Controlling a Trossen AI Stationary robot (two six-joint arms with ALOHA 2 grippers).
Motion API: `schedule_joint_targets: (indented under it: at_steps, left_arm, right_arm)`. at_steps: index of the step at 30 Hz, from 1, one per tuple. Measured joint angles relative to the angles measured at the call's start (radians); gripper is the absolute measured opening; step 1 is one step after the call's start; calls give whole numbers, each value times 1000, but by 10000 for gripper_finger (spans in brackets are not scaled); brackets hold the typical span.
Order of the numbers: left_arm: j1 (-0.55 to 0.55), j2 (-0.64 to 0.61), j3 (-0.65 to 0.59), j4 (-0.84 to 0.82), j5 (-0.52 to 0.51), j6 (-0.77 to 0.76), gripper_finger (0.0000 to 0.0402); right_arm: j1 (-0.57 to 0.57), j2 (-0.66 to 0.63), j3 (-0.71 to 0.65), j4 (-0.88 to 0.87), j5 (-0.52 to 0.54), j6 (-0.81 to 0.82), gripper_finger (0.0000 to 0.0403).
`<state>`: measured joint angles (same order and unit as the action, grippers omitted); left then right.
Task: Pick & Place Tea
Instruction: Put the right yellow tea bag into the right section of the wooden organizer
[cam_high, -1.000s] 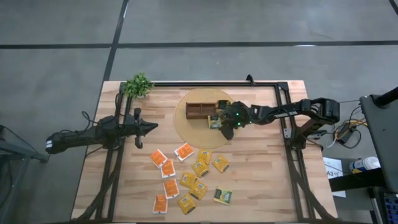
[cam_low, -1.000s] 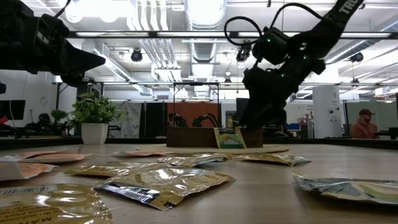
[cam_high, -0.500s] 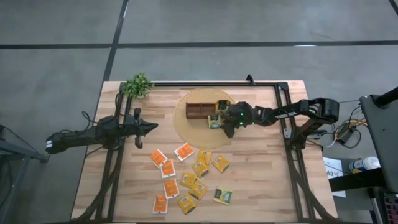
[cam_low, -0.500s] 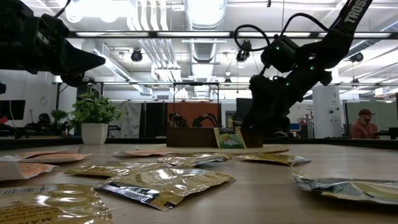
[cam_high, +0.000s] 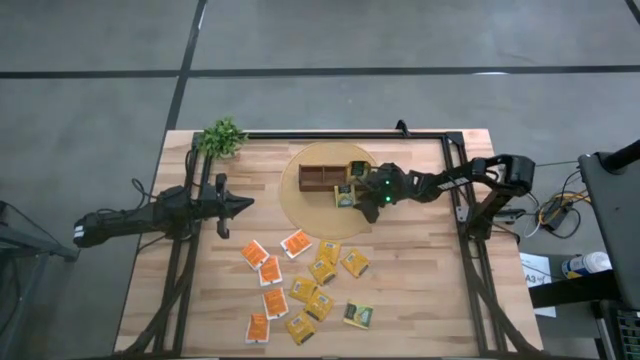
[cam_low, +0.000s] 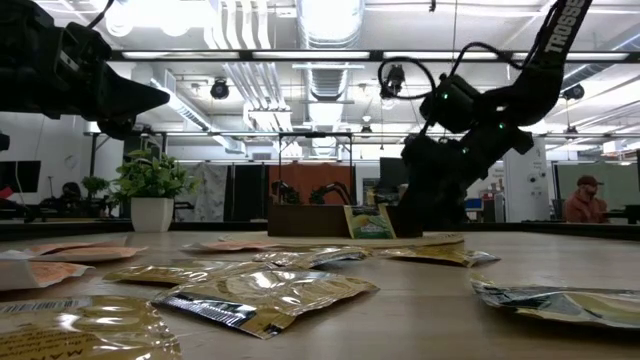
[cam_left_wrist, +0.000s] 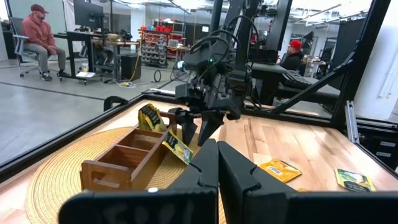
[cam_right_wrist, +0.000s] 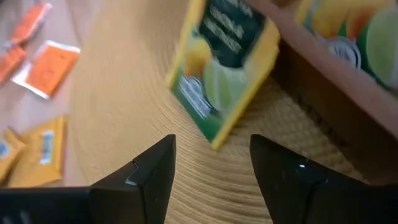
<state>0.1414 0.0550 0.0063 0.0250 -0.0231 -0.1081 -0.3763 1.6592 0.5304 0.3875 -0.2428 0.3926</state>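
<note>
A green-and-yellow tea sachet stands tilted, its lower edge on the round woven mat and its top leaning against the near wall of the brown wooden box. Another sachet stands in the box's right compartment. My right gripper hangs open, slanting down just above the mat, its fingers on either side of the leaning sachet's lower corner without touching it. Several orange and yellow sachets lie flat on the near half of the table. My left gripper waits shut and level at the table's left.
A small potted plant stands at the far left corner. Black frame rails run along the table's left, right and far sides. Bare wood lies between the mat and the loose sachets. People sit in the room beyond the table.
My right gripper has sunk toward the mat, close in front of the leaning sachet, and has stayed open. The sachet and the box have not moved.
</note>
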Motion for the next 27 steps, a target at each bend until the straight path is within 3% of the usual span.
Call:
schedule_joint_targets:
  at_steps: [7,20,27]
  left_arm:
    - [0,0,0,0,0,0,0]
    - [0,0,0,0,0,0,0]
    - [0,0,0,0,0,0,0]
  right_arm:
    - [0,32,10,47,-6,-4,203]
    - [5,-36,9,27,-80,10,203]
    - [6,-200,9,-143,37,13,203]
